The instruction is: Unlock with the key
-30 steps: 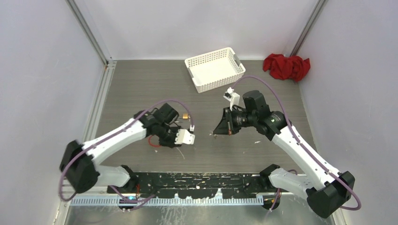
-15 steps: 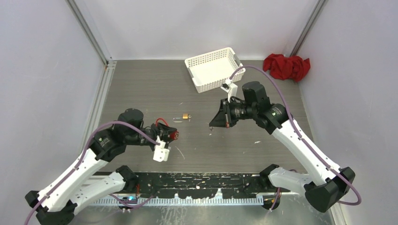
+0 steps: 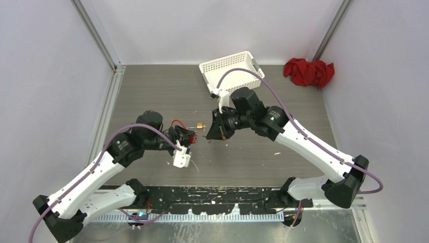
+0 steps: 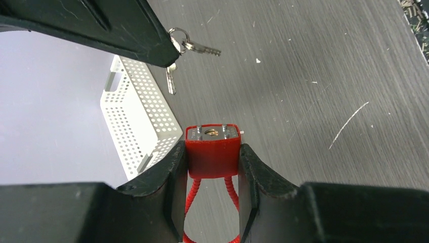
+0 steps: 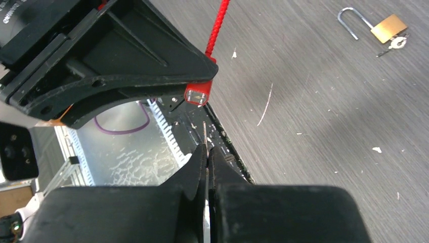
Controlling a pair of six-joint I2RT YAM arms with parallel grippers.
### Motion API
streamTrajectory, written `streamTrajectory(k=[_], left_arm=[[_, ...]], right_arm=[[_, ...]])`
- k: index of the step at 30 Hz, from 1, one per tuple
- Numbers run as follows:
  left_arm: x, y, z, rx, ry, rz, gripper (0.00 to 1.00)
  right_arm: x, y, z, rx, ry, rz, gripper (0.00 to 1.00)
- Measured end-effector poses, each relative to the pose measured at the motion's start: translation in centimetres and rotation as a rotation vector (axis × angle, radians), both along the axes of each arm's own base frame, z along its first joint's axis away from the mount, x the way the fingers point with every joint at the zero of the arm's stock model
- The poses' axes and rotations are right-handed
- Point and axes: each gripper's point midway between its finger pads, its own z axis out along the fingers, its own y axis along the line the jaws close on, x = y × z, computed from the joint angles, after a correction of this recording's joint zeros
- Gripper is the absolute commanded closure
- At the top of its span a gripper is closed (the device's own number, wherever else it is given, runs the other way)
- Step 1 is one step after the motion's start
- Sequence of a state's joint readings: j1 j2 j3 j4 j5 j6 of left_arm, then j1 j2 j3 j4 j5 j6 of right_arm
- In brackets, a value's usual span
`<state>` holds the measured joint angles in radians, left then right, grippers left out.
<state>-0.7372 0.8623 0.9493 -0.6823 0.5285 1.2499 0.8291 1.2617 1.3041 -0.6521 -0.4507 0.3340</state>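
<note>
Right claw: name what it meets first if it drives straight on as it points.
Probably the red padlock in the left claw; the key leads, though depth is unclear.

The top external camera looks steeply down from above and behind the arm bases, over the whole table [image 3: 152,91]. The left wrist camera sits close behind the left gripper [image 4: 212,148] and faces past the red cable lock [image 4: 212,154] toward the white basket [image 4: 136,121]. The right wrist camera sits close behind the right gripper [image 5: 206,149] and faces that lock from the opposite side. Both wrist views share the lock and the key [image 4: 202,48].
</note>
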Motion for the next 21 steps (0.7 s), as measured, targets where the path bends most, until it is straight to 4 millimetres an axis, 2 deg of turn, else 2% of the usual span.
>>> streamTrajectory(k=[9,21], left_arm=[[1.5,0.3,-0.2,0.028,-0.003,0.071,1.0],[2.5,0.4,0.2,0.022,-0.023,0.122,1.0]], right_arm=[[1.5,0.7,-1.0,-0.048,-0.022,-0.035,0.99],[2.2,1.7,-1.4,-0.054,-0.024,-0.032,0.99]])
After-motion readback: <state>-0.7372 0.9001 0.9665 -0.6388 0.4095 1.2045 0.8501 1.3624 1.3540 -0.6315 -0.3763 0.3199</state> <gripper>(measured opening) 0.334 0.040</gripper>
